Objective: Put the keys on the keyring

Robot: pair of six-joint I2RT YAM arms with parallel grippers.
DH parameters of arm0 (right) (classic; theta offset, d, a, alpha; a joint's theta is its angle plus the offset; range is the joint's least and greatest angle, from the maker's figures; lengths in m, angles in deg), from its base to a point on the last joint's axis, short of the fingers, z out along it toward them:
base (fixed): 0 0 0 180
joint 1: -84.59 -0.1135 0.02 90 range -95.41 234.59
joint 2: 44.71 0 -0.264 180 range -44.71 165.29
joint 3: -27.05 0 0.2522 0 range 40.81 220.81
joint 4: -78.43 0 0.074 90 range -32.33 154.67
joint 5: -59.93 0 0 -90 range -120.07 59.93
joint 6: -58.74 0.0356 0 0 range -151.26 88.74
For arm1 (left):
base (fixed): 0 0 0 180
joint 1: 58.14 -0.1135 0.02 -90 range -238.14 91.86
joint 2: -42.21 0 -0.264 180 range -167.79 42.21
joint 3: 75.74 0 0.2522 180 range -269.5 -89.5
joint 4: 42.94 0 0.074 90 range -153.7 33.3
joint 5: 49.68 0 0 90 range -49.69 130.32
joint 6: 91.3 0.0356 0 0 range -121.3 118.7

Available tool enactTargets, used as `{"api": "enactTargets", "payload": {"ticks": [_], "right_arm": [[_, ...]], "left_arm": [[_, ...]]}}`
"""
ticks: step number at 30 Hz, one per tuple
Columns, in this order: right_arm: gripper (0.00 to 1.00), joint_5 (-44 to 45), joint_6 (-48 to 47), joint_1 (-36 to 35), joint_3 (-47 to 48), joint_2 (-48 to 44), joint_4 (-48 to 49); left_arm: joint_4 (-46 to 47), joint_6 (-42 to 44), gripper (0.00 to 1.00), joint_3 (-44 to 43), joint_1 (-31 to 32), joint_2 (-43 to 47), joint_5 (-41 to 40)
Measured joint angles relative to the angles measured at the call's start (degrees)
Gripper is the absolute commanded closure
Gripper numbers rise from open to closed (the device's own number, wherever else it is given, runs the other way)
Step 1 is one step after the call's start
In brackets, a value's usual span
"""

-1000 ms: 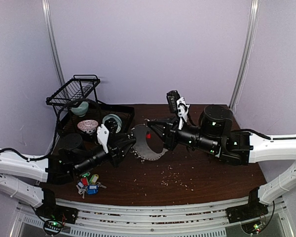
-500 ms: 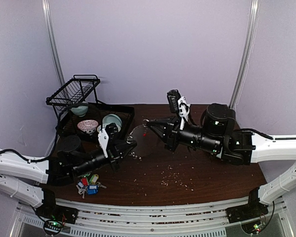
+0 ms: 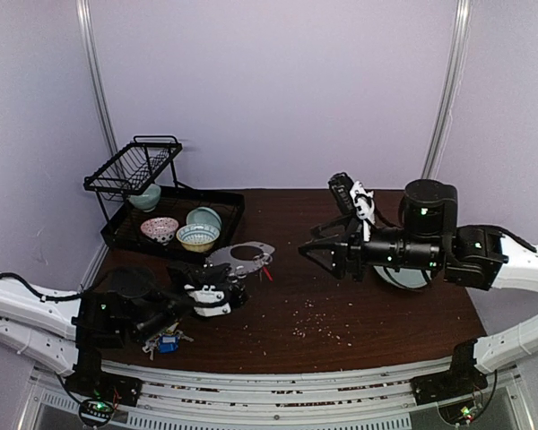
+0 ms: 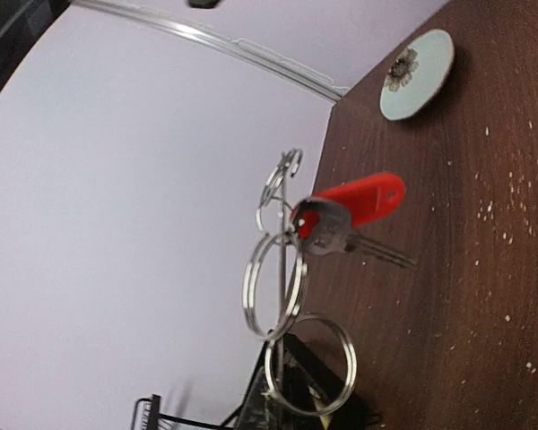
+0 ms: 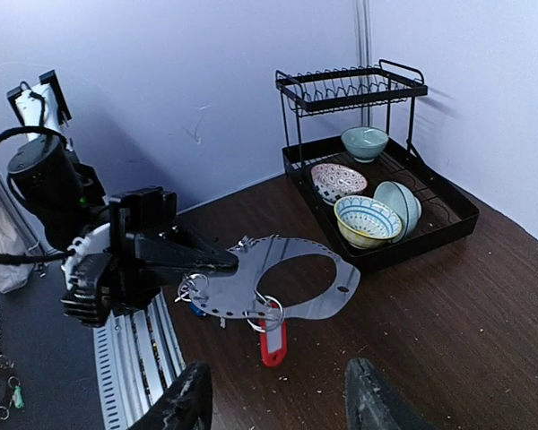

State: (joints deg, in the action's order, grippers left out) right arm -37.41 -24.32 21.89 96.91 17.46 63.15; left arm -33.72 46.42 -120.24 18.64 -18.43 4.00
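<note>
Left gripper (image 5: 217, 262) was clamped shut on the near rim of the keyring (image 5: 238, 282), holding it flat above the tabletop's (image 3: 341, 313) left-centre, wire rings dangling off its edge. From the left wrist the loop showed only edge-on, a thin line with three rings strung along it, and the fingers themselves were out of that shot. One red key (image 4: 341, 218) hung from a ring, its blade slightly blurred; whether the tag tip touched the wood was hard to call. Right gripper (image 3: 310, 242) hovered mid-table with its jaws spread wide and nothing between them, well apart from the loop; only the finger (image 5: 186, 399) stubs poked in at the bottom of its own view. The other keys (image 3: 166, 340) lay near the front-left edge, half buried under the left arm, colours barely readable. The plate (image 4: 419, 61) sat mostly hidden under the right arm.
</note>
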Motion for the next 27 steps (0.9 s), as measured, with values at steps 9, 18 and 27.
{"api": "enactTargets", "payload": {"ticks": [9, 18, 27], "right_arm": [[0.51, -11.21, -5.42, 0.37, 10.58, 6.84, -8.46], [0.57, -14.40, -9.46, 0.39, 13.07, 14.21, -14.99], [0.64, -15.78, -9.01, 0.44, 11.61, 16.28, -12.63]], "left_arm": [[10.93, 36.04, 1.00, 4.81, 6.16, -5.31, -8.57], [26.23, 56.83, 1.00, 6.78, 7.23, -10.40, -12.68], [33.81, 60.24, 1.00, 6.60, 7.23, -13.16, -12.81]]}}
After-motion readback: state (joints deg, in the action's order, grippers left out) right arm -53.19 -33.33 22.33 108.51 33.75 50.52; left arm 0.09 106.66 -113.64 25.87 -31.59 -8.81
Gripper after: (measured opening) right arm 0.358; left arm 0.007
